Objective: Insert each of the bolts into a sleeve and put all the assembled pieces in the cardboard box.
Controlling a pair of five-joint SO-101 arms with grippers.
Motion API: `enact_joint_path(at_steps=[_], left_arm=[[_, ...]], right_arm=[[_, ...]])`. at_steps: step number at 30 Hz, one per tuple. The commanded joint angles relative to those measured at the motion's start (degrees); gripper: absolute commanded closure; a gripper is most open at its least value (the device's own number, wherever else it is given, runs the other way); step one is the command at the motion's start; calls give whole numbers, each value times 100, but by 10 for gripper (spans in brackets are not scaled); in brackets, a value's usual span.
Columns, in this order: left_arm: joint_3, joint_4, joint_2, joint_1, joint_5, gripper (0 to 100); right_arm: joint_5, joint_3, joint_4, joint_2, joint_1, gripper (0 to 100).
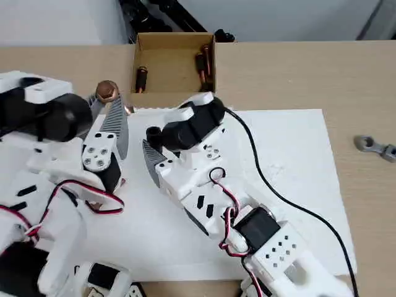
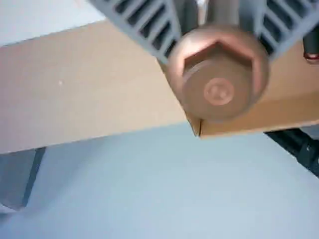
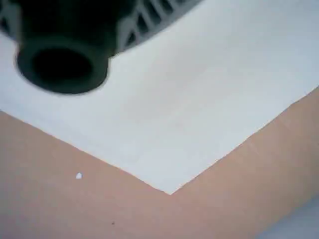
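We grip the bolt (image 1: pixel 107 91) in our left hand (image 1: pixel 111 106), left of and slightly farther than the sleeve (image 3: pixel 62 62) clamped in our right hand (image 1: pixel 150 148), axes seemingly not yet aligned.

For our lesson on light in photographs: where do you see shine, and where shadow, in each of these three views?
High view: soft, faint shadows lie beside the arms on the white sheet. Left wrist view: the bolt shows a pale sheen on one facet of its head. Right wrist view: the sleeve has a black, unlit bore; no glare on the sheet.
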Motion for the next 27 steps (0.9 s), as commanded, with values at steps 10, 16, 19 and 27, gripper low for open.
enact_joint_path(at_steps=[10,16,19,27], left_arm=[[-382,44,141,185,527,994],[-1323,993,1011,193,782,994],[-1991,1521,1477,193,686,994],[-2853,1943,1925,202,695,994]], right_arm=[[-88,-53,-145,-154,66,995],[79,-44,-136,-127,57,995],[246,-44,-136,-127,57,995],[404,123,-136,-101,4,995]])
